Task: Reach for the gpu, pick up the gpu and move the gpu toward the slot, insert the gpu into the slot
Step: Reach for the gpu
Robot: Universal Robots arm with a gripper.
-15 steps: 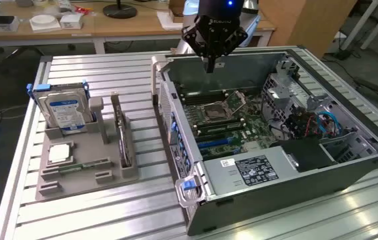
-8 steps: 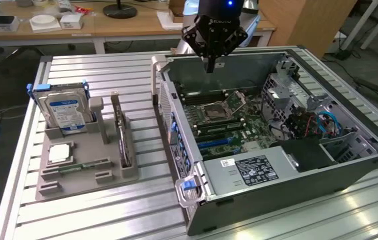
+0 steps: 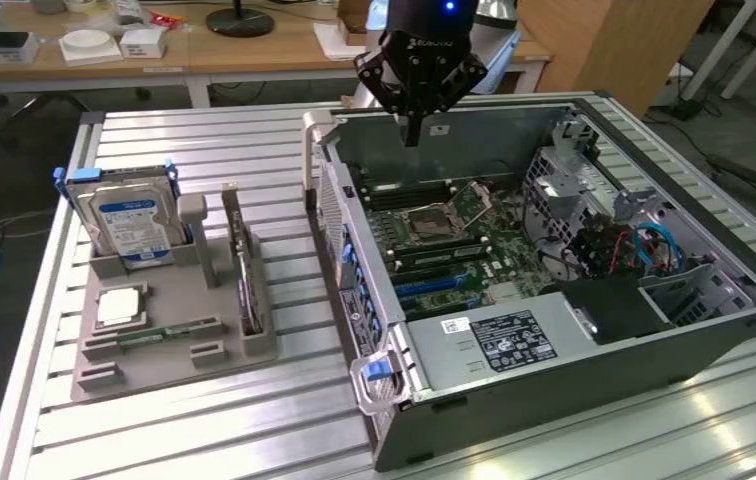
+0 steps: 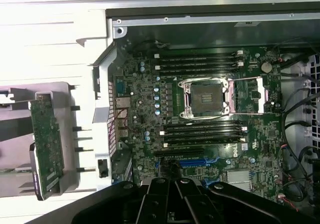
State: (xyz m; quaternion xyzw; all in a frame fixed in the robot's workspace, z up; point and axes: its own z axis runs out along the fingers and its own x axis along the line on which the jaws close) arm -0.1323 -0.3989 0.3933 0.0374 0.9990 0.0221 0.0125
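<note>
The gpu (image 3: 247, 272) stands on its long edge in a grey holder (image 3: 165, 350) on the table, at the exterior view's left of the open computer case (image 3: 552, 380). In the wrist view the gpu (image 4: 47, 146) shows a green circuit side. My gripper (image 3: 412, 135) hangs over the far end of the case, well apart from the gpu, fingers shut with nothing between them. Its black fingers (image 4: 175, 196) hover above the motherboard. The blue expansion slot (image 4: 192, 161) lies on the board just beyond them, and the slot (image 3: 438, 287) also shows in the exterior view.
A silver hard drive (image 3: 131, 222) stands in the same holder, with a processor chip (image 3: 121, 305) and a green memory stick (image 3: 151, 335) beside it. Cables (image 3: 618, 245) and a grey power supply (image 3: 525, 335) sit in the case. Desks stand behind the table.
</note>
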